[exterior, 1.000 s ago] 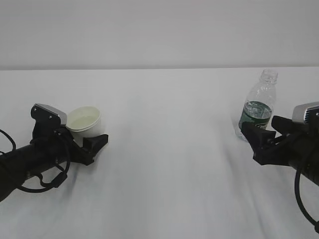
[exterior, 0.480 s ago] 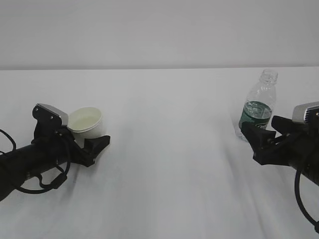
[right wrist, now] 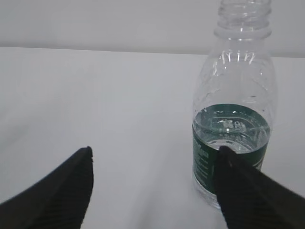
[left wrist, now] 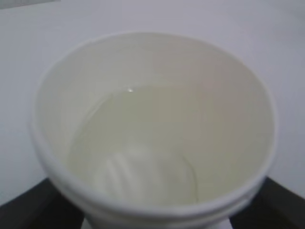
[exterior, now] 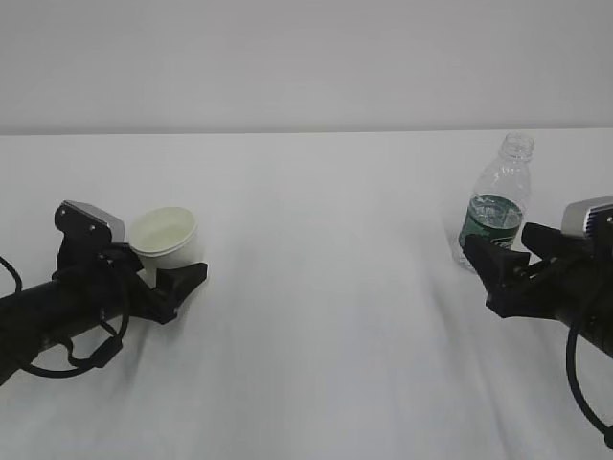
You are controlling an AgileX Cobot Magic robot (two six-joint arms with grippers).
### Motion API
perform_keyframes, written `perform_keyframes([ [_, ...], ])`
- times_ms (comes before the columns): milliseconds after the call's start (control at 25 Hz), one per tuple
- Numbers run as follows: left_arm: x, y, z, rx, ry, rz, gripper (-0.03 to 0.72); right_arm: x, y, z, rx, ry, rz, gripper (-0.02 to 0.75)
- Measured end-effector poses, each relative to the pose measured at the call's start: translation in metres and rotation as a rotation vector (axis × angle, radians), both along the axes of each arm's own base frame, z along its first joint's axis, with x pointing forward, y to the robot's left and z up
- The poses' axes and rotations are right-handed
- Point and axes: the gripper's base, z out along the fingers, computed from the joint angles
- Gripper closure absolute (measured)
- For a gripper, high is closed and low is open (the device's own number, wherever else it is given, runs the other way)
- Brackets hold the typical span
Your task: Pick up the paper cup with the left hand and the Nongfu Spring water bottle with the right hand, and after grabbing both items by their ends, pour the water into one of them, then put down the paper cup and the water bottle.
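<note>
White cloth covers the table (exterior: 316, 287), bare between the two arms. At the left, the paper cup (exterior: 165, 237) sits between the spread fingers of the left hand (exterior: 163, 273), upright, with water (left wrist: 138, 152) pooled inside. At the right, the Nongfu Spring water bottle (exterior: 495, 203) stands upright, part full. The right hand (right wrist: 152, 191) has its jaws apart, with one finger in front of the bottle's base; whether it touches, I cannot tell.

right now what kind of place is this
Probably a lab test bench, not a home: a bare white table against a blank wall, with only a paper cup and a water bottle set out between two robot arms.
</note>
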Motion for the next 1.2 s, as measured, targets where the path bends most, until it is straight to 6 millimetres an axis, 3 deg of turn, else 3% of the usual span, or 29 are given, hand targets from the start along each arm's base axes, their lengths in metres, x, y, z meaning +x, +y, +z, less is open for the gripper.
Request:
perform_keyframes([
  [640,-0.011,0.003,0.005,0.003,0.016,0.005,0.011,0.0,0.0,0.0,0.0,0.0,0.002,0.15],
  [1200,-0.03,0.009,0.012,0.028,0.029,0.024,0.008,0.0,0.0,0.0,0.0,0.0,0.002,0.15],
])
